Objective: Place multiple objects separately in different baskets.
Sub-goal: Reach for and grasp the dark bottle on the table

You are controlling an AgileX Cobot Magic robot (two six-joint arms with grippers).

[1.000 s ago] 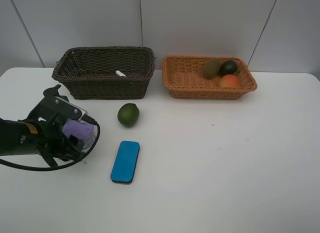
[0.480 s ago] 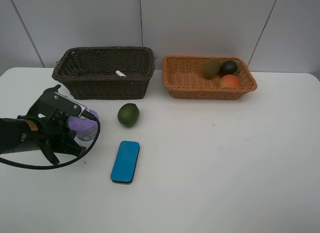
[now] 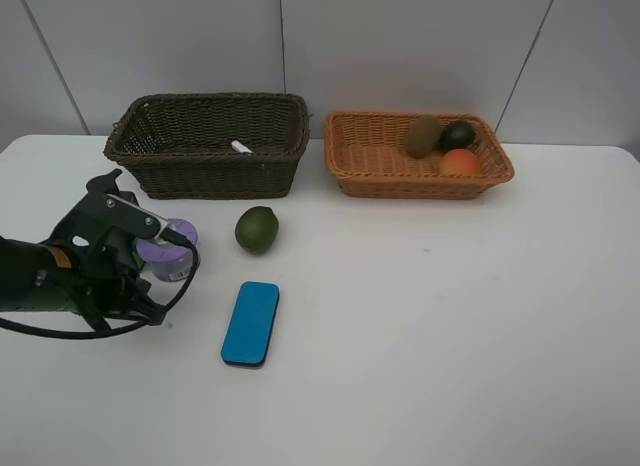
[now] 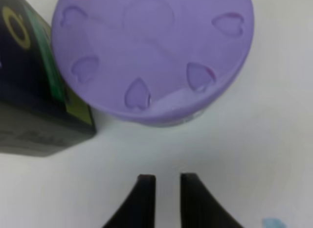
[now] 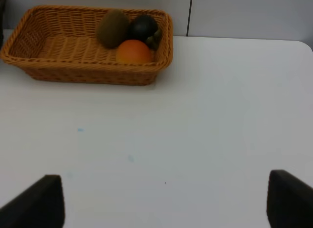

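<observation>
Purple-lidded round tub (image 4: 152,57) stands on the white surface (image 3: 420,336) just beyond the left end effector (image 4: 164,178), whose jaws are pressed together, apart from it. Right end effector (image 5: 166,181) is spread wide.

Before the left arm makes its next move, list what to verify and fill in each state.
1. Left pincer grips the purple-lidded tub: not ok; jaws shut on nothing, and the tub lies beyond the fingertips.
2. Tub's lid on: ok.
3. Dark container beside the tub clear of it: cannot tell.
4. Dark brown basket has room: ok; only a white marker shows inside.
5. Lime and blue eraser apart from the tub: ok.
6. Right pincer open and empty: ok.
</observation>
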